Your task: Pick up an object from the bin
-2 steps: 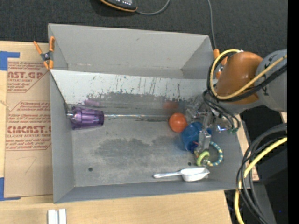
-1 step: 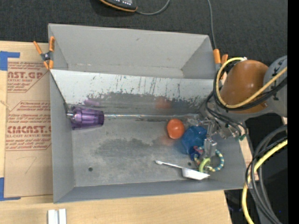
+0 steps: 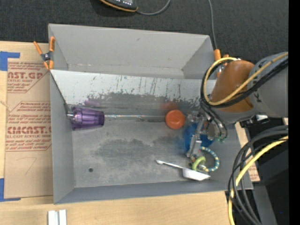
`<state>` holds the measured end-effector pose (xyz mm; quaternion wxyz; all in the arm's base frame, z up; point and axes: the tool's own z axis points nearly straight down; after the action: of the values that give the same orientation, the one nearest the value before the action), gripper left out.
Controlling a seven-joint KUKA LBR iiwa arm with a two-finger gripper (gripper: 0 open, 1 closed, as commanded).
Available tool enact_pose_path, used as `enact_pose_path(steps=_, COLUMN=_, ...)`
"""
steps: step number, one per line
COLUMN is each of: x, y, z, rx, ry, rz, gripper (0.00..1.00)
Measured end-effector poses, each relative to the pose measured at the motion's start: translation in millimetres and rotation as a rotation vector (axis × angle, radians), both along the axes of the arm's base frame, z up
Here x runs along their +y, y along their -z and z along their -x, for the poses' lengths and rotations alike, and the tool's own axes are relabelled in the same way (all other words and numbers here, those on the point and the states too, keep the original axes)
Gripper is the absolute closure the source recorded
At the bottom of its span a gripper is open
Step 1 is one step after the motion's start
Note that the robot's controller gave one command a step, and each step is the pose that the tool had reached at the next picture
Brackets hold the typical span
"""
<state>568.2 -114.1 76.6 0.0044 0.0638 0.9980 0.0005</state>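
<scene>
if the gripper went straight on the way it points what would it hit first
Probably the blue object under the gripper at the right end of the bin, though the beaded ring and white spoon lie close beside it; depth is unclear from above.

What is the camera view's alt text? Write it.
The arm's tool hangs at the grey bin's right end, over a blue thing, beside a round orange thing, a white spoon and a beaded ring. A purple cup lies far left.

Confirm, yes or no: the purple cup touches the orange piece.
No, the purple cup lies at the view's left, well apart from the orange piece.
</scene>
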Motion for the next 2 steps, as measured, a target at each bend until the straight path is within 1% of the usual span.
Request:
enact_pose_path(steps=1, x=17.1, y=5.2, z=-18.8, rx=-0.008, ry=-0.685, rz=0.008, gripper=1.00)
enact_pose_path(steps=2, x=19.5, y=5.6, z=-21.9, rx=-0.009, ry=-0.778, rz=0.009, gripper=1.00)
